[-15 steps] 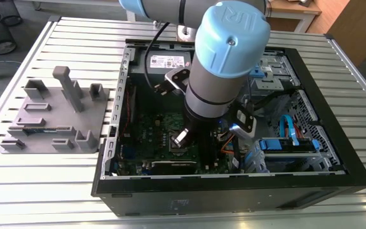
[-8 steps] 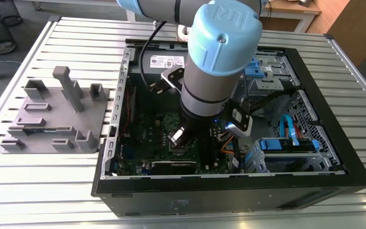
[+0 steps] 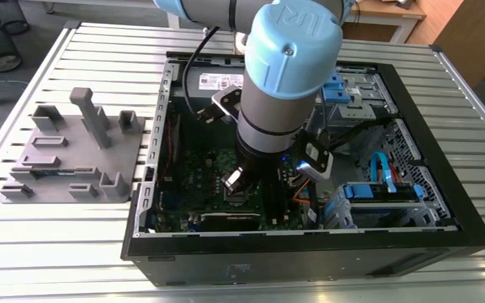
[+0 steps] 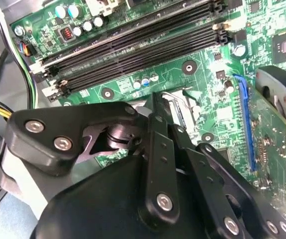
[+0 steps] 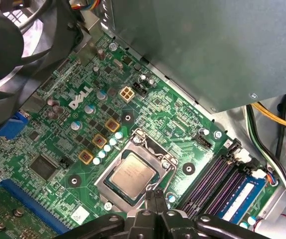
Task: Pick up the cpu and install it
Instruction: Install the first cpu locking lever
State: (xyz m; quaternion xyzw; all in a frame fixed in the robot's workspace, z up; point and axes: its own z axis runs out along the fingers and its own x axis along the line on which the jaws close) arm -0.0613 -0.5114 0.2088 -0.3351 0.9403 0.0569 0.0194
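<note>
Already the cpu point(image 5: 131, 176) sat flat in its socket frame point(image 5: 136, 172) on the motherboard point(image 5: 58, 149) — my end effector point(image 5: 156, 195) hovered at its six o'clock edge, fingers together, holding nothing.

Silver-topped square cpu point(image 5: 131, 176), apparently seated flat in its motherboard socket frame point(image 5: 153, 150).
</note>
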